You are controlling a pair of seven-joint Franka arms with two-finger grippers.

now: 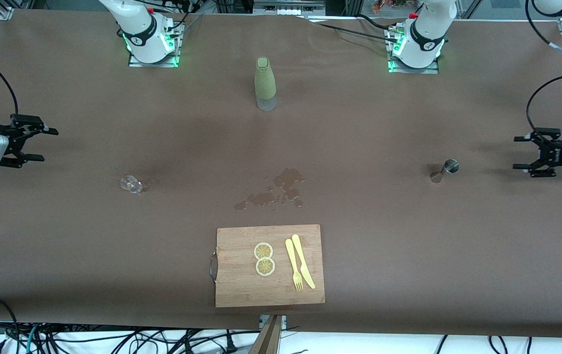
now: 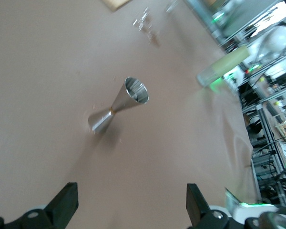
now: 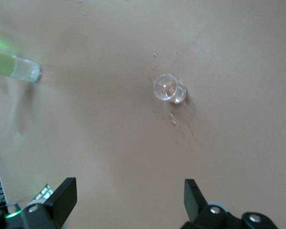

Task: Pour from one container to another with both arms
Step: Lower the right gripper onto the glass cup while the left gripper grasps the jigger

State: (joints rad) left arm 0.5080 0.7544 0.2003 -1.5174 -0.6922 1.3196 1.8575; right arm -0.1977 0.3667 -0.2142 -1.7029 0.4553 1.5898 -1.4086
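Nothing is being held at this point, so the pour hasn't really kicked off by the look of it. The left tool hangs at the left arm's end of the surface with its fingers spread wide and empty, lined up toward the metal jigger that stands upright near it. My guess is that's the thing it'll grab. The right tool hangs at the right arm's end, also spread wide and empty, facing a small clear glass that seems to stand upright on the surface. Hard to say if anything's in the glass; it looks empty, with a few droplets beside it. The jigger's cup looks empty too from the left wrist view. A green-sleeved bottle stands upright between the two arm bases, its clear bottom showing no obvious liquid. There's a wet spill patch mid-surface, just farther from the front camera than a wooden cutting board carrying two lemon slices, a fork and a knife.
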